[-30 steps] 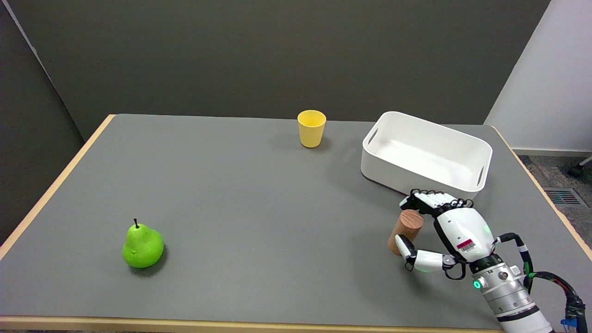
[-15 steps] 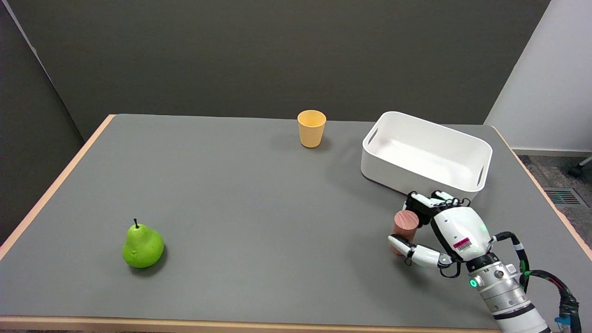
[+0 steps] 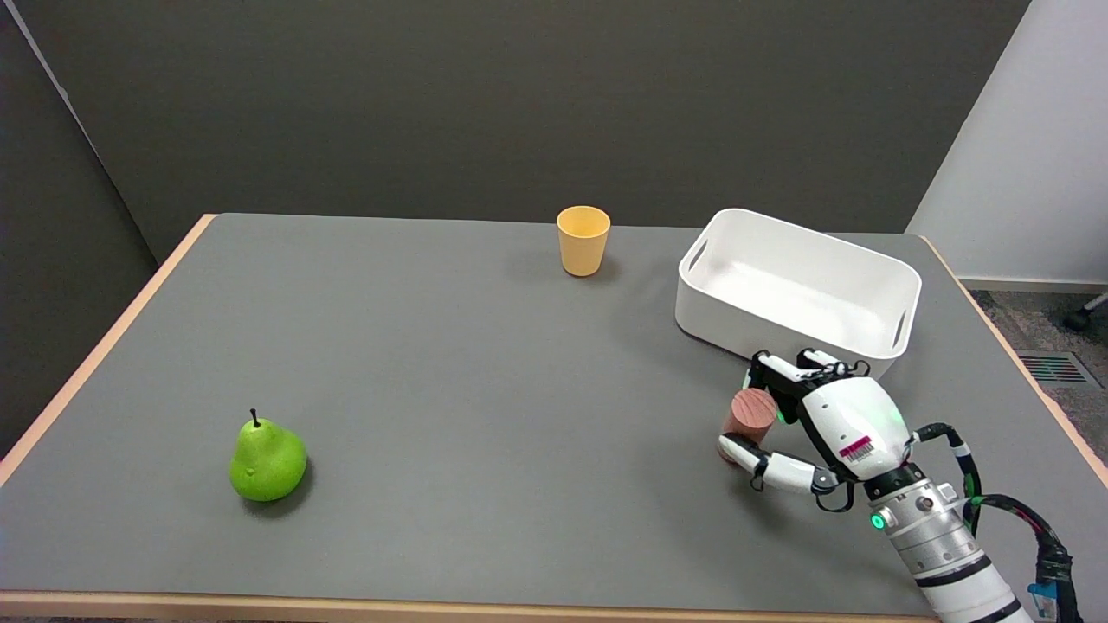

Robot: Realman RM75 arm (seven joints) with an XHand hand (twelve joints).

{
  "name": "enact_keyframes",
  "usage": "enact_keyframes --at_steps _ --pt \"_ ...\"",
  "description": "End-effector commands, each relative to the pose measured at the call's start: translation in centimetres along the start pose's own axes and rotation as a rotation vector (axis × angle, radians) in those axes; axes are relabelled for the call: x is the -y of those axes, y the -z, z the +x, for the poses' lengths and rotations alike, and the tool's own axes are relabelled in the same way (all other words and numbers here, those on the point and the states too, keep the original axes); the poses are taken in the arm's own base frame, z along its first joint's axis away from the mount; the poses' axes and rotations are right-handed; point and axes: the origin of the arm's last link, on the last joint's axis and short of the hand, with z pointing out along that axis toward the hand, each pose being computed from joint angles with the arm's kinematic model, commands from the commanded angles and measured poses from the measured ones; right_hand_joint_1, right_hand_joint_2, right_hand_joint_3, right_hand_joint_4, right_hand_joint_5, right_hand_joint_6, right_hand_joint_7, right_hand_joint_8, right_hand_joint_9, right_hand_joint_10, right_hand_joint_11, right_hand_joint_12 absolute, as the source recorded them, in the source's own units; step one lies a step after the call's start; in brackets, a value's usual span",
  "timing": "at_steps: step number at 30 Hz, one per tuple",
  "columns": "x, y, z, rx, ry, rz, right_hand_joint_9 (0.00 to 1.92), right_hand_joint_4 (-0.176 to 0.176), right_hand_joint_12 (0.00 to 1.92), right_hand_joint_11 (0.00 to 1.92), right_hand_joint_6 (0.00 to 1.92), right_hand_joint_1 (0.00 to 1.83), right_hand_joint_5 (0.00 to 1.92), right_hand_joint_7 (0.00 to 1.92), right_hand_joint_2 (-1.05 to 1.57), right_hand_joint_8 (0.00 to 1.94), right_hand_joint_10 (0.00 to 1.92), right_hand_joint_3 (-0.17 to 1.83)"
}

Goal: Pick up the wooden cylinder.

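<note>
The wooden cylinder [image 3: 750, 416] is a short reddish-brown piece at the table's right, standing roughly upright with its round top showing. My right hand [image 3: 818, 415] wraps around it from the right: the thumb crosses in front of its base and the other fingers curl behind its top. The hand grips it. Whether its base still touches the table is hidden by the thumb. The white forearm runs off toward the lower right corner.
A white bin [image 3: 798, 286] stands just behind the hand. A yellow cup [image 3: 582, 240] is at the back middle, and a green pear [image 3: 267, 462] sits at the front left. The grey table [image 3: 450, 372] has a wooden edge.
The hand has closed around the cylinder and shifted slightly left and back. The cylinder has gone from leaning to about upright and moved a little with the hand.
</note>
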Motion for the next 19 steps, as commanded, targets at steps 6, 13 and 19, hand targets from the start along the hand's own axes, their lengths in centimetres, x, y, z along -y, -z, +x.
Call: enact_keyframes --at_steps 6,13,19 --pt "0.7 -4.3 4.4 -0.160 0.086 0.111 1.13 0.124 1.92 0.65 1.46 0.97 0.82 0.91 0.86 1.94 1.92 0.75" --pt "1.0 -7.8 6.8 -0.247 0.119 0.140 1.13 0.152 1.92 0.66 1.47 0.96 0.82 0.85 0.85 1.94 1.92 0.77" --pt "0.3 -12.6 10.1 -0.298 0.183 0.149 1.13 0.159 1.92 0.65 1.48 0.96 0.82 0.82 0.85 1.94 1.92 0.77"
